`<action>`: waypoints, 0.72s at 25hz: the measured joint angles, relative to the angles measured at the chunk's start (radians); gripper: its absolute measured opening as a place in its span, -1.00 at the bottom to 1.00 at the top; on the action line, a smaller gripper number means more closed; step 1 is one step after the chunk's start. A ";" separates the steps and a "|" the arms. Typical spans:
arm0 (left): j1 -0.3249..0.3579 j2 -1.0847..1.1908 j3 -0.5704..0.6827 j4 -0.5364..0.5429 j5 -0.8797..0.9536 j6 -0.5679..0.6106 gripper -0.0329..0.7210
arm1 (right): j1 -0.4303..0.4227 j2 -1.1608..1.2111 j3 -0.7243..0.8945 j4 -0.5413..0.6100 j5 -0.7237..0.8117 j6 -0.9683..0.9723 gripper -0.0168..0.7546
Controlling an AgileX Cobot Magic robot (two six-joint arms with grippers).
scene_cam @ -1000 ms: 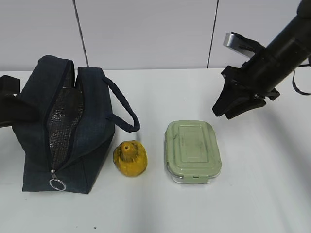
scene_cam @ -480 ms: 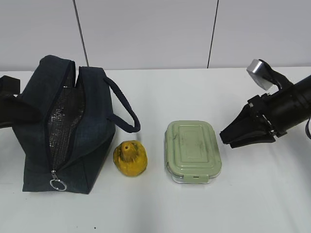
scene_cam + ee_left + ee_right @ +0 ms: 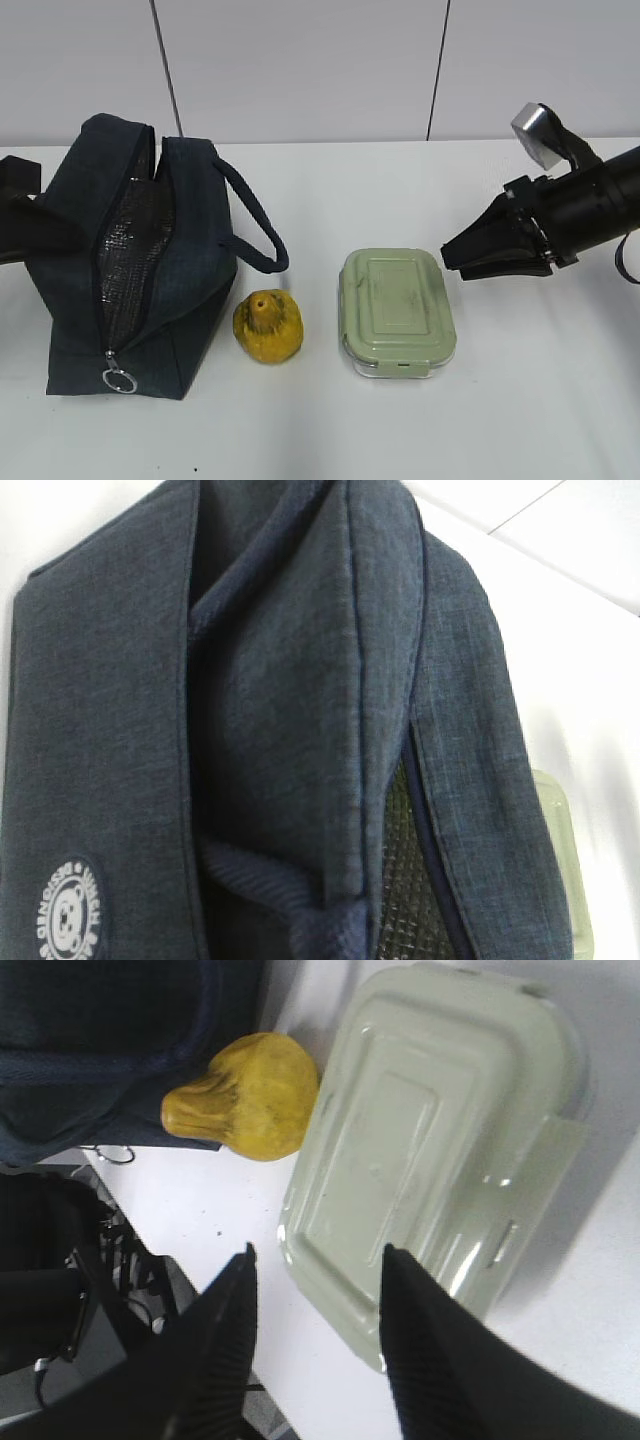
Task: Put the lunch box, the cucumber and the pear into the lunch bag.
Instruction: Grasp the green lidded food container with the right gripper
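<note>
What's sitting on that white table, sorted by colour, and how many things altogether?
Dark navy: 1, the lunch bag
Yellow-brown: 1, the pear
Pale green: 1, the lunch box
Total: 3. No cucumber shows in any view.

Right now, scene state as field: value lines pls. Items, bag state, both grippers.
lunch bag: on table left, zipper open, silver lining visible
pear: on table, between bag and lunch box, outside bag
lunch box: on table right of pear, lid on, outside bag
cucumber: not visible in any view
right gripper: open, empty, pointed at the lunch box from the right, not touching it
left gripper: partly visible beside the bag; left wrist view filled by bag fabric
table: white
</note>
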 joint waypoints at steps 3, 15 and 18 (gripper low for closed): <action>0.000 0.000 0.000 0.000 0.000 0.000 -0.96 | 0.000 0.000 0.000 -0.010 -0.065 0.006 0.20; 0.000 0.000 0.000 0.000 0.002 0.000 -0.96 | 0.006 0.119 0.000 0.015 -0.102 0.060 0.72; 0.000 0.000 0.000 0.000 0.002 0.000 -0.96 | 0.010 0.172 0.000 0.053 -0.101 0.028 0.71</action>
